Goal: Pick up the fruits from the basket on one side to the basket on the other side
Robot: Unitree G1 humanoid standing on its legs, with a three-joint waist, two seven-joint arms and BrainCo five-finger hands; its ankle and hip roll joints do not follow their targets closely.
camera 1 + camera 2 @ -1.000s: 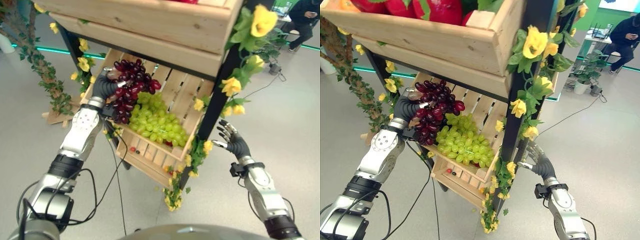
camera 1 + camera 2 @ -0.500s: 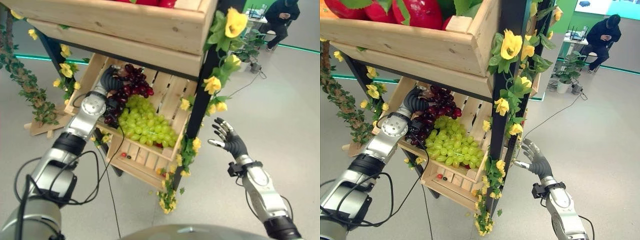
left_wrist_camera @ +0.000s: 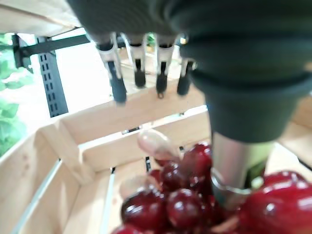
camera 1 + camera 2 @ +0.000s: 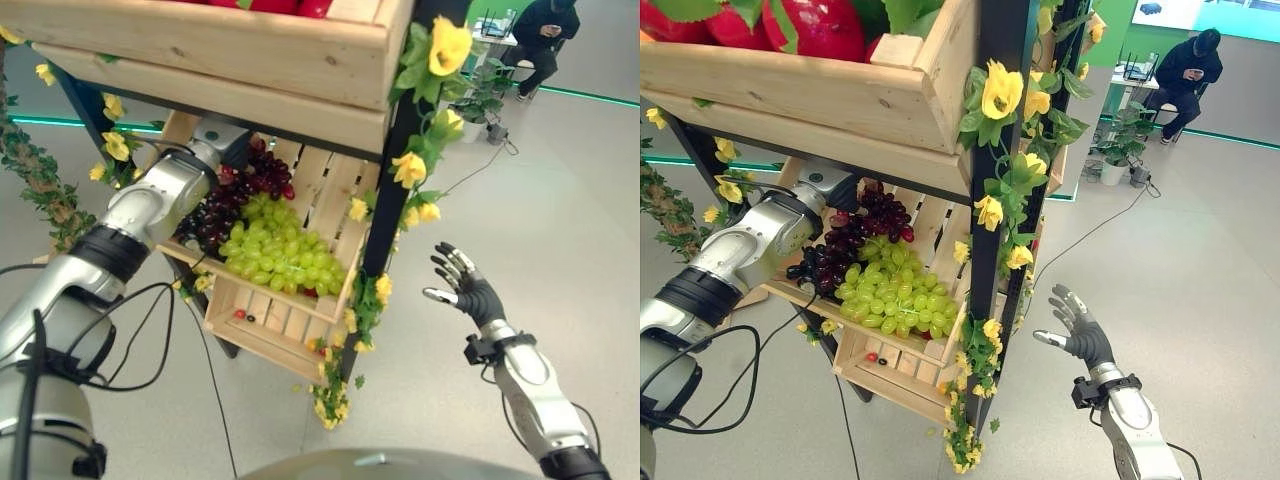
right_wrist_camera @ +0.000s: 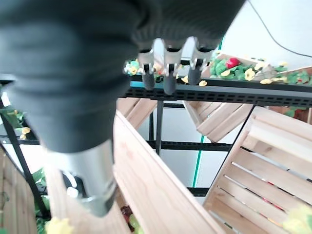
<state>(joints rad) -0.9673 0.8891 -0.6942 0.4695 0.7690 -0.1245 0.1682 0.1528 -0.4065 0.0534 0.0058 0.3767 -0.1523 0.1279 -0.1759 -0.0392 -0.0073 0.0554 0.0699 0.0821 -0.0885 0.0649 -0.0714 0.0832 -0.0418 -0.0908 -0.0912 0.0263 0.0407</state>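
Note:
A bunch of dark purple grapes (image 4: 225,205) lies in the slatted wooden crate (image 4: 290,300) on the stand's middle shelf, against a pile of green grapes (image 4: 280,250). My left hand (image 4: 222,140) reaches into the crate's back left corner, just above the purple bunch. In the left wrist view its fingers (image 3: 117,73) point straight out over the crate's far wall. Its thumb (image 3: 229,170) rests against the purple grapes (image 3: 185,204). My right hand (image 4: 468,290) hovers open over the floor to the right of the stand, fingers (image 5: 168,68) spread.
An upper crate (image 4: 250,50) holding red fruit (image 4: 820,25) overhangs the grape crate. A black post with yellow flowers (image 4: 420,170) stands between the crate and my right hand. A smaller crate (image 4: 270,325) sits below. A person (image 4: 540,30) sits far back right.
The camera has shifted. My left hand brought the purple grapes from above the crate's left rim across into it, and its fingers have straightened. The right hand has barely moved.

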